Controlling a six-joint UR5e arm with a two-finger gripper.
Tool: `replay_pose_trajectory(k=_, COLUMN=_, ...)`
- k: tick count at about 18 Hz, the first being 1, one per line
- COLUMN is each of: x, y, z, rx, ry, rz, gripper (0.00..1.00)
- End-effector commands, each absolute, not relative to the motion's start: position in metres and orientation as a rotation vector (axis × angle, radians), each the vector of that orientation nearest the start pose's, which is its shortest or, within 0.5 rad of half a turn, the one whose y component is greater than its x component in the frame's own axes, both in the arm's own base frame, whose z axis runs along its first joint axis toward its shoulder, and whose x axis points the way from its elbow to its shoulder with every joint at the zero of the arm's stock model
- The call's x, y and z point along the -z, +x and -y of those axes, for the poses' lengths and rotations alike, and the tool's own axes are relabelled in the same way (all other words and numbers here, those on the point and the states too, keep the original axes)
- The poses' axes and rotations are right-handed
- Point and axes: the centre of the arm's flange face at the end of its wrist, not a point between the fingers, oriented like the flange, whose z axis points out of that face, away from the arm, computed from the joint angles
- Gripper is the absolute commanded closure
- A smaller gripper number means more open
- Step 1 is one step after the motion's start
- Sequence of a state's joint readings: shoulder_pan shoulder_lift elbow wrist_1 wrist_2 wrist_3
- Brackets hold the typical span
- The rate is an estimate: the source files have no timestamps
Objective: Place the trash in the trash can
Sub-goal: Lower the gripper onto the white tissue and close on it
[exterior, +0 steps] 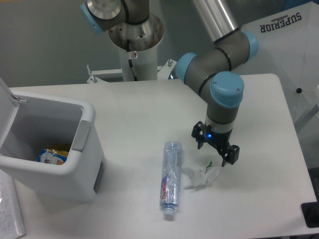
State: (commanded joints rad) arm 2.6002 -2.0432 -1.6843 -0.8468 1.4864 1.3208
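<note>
A crushed clear plastic bottle (pixel 171 177) with a purple-and-red label lies lengthwise on the white table, front centre. Just right of it rests a crumpled white wrapper (pixel 200 177) with a green bit. My gripper (pixel 214 152) hangs open directly above the wrapper's right end, its two dark fingers spread apart and holding nothing. The white trash can (pixel 56 149) stands at the left with its lid swung up, and a yellow packet lies inside it.
The arm's base column (pixel 135 42) rises at the back centre of the table. A white sheet printed "SUPERIOR" (pixel 282 25) covers something at the back right. A dark object (pixel 311 215) sits at the far right lower edge.
</note>
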Motion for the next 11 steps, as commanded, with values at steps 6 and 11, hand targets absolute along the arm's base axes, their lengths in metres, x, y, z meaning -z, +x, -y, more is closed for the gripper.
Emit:
replay_pose_trajectory(k=6, x=-0.221, y=-0.460, z=-0.456, rx=-0.088, ry=-3.004, rz=-0.321, gripper=0.00)
replay_pose_trajectory(k=11, x=-0.216, y=-0.462, z=-0.455, rx=-0.097, ry=-3.020, rz=-0.324, gripper=0.00)
